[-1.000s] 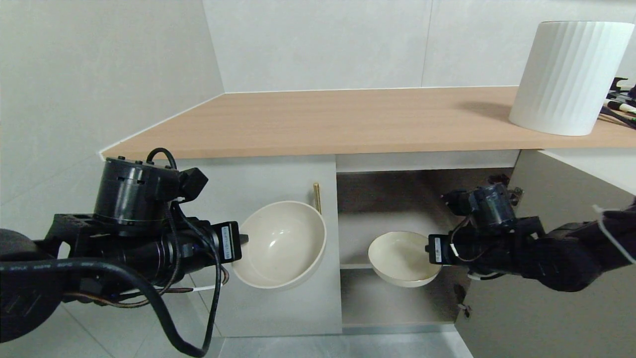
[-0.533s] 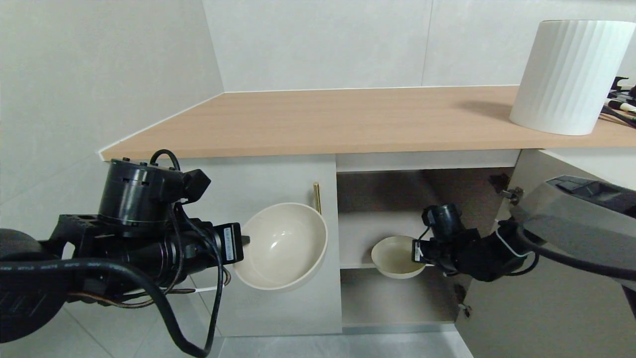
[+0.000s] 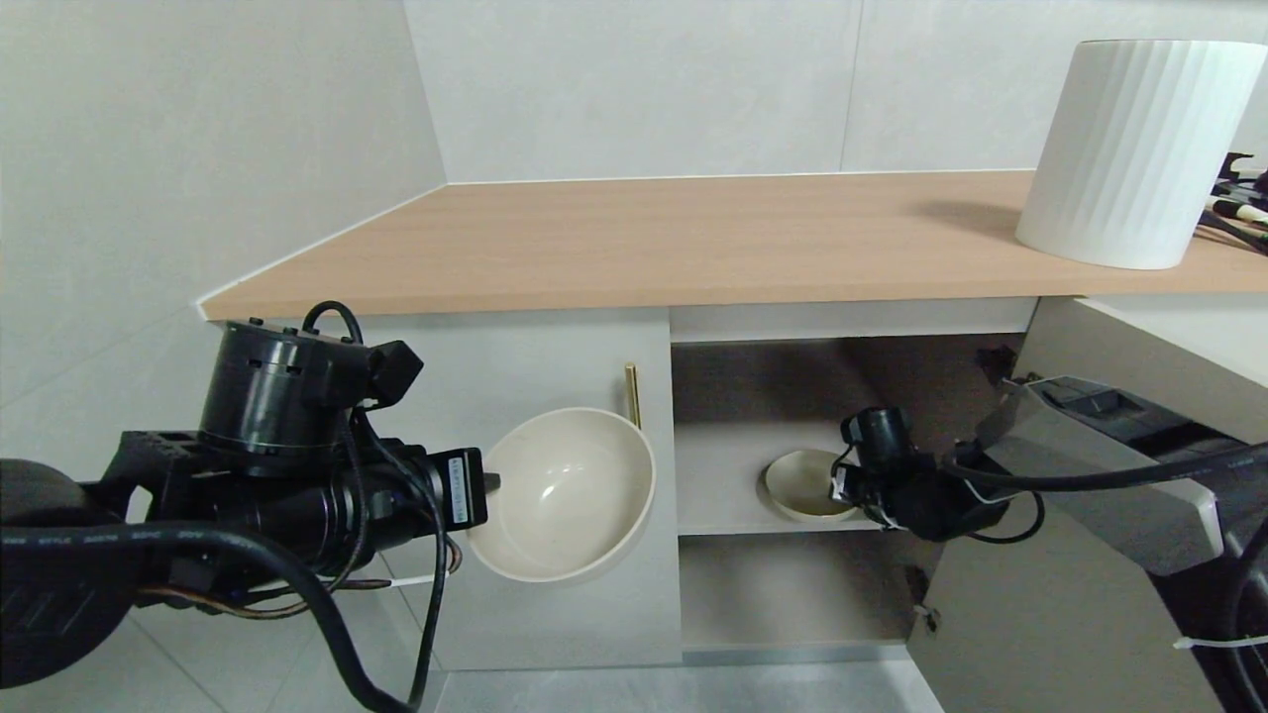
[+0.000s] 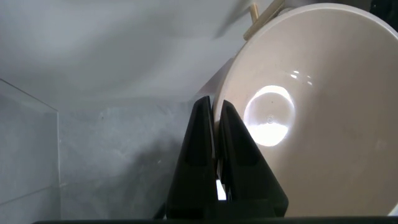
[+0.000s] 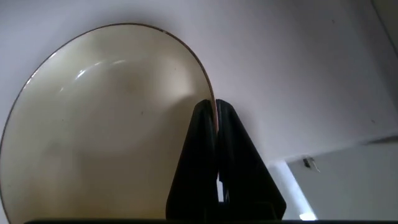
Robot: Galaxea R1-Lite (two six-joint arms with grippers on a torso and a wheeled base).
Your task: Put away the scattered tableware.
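My left gripper [image 3: 492, 482] is shut on the rim of a large cream bowl [image 3: 565, 495], held tilted in front of the closed left cabinet door [image 3: 555, 376]. In the left wrist view its fingers [image 4: 208, 134] pinch the bowl [image 4: 311, 106] edge. My right gripper [image 3: 844, 485] reaches inside the open cabinet and is shut on the rim of a smaller cream bowl [image 3: 804, 485], which sits low over the middle shelf [image 3: 723, 505]. In the right wrist view the fingers [image 5: 214, 134] clamp that bowl [image 5: 106, 118] rim.
A wooden countertop [image 3: 674, 238] runs above the cabinet, with a white ribbed container [image 3: 1129, 149] at its right end. The right cabinet door [image 3: 1139, 347] hangs open. A gold handle [image 3: 631, 394] sits on the left door. Below the shelf is a lower compartment [image 3: 783, 594].
My right arm has pushed forward into the cabinet, carrying the small bowl from in front of the opening deep onto the middle shelf. The left arm with the large bowl has barely shifted.
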